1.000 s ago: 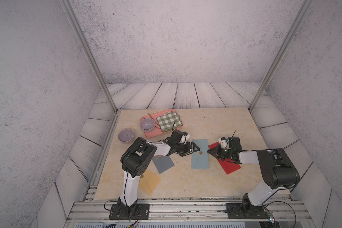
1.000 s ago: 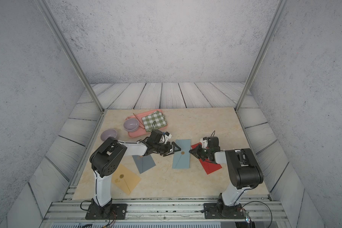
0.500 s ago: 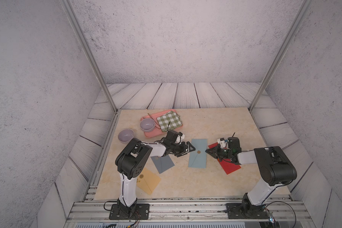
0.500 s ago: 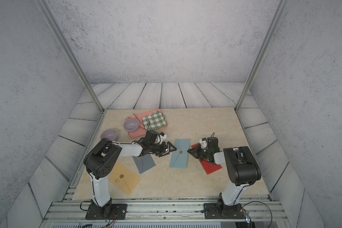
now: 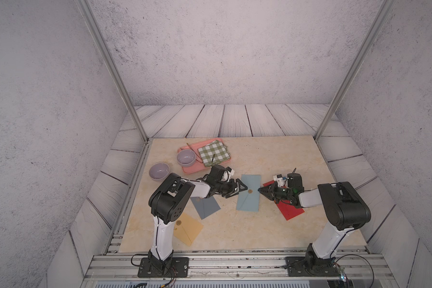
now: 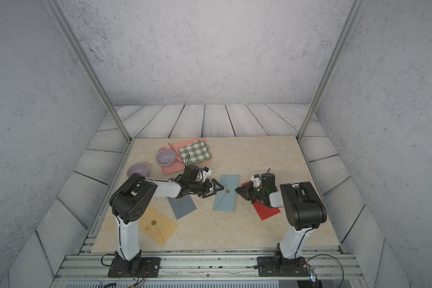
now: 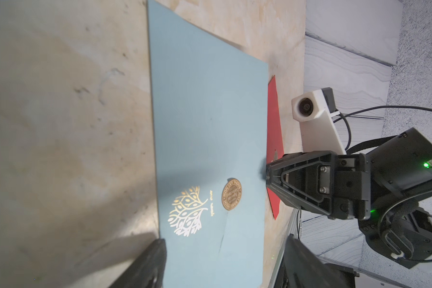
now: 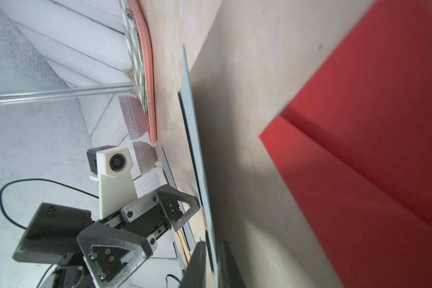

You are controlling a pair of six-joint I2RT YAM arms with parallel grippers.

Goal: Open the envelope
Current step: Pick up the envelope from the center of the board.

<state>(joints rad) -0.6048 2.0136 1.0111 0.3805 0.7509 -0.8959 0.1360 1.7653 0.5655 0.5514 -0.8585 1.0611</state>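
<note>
The light blue envelope [image 5: 247,202] [image 6: 223,199] is raised off the table, mid-table, flap down under a round gold seal [image 5: 250,191] [image 7: 231,194]. My left gripper [image 5: 241,190] [image 6: 217,190] [image 7: 225,249] is open at the envelope's left edge; one finger rests by the edge, the other is raised, and nothing is held. My right gripper [image 5: 260,190] [image 6: 236,190] [image 8: 212,251] lies low at the right edge. In the right wrist view its fingers stand close together with the envelope's thin edge [image 8: 192,119] running between them.
A red envelope [image 5: 289,209] lies under my right arm. A grey-blue envelope [image 5: 205,205] and a yellow one [image 5: 187,228] lie under my left arm. Behind are a pink tray [image 5: 192,170] with a bowl [image 5: 185,157] and checked cloth [image 5: 213,152], and a second bowl [image 5: 159,170].
The blue envelope has moved slightly left with my right gripper at its edge. My left gripper has moved slightly left with the envelope, still over its left edge.
</note>
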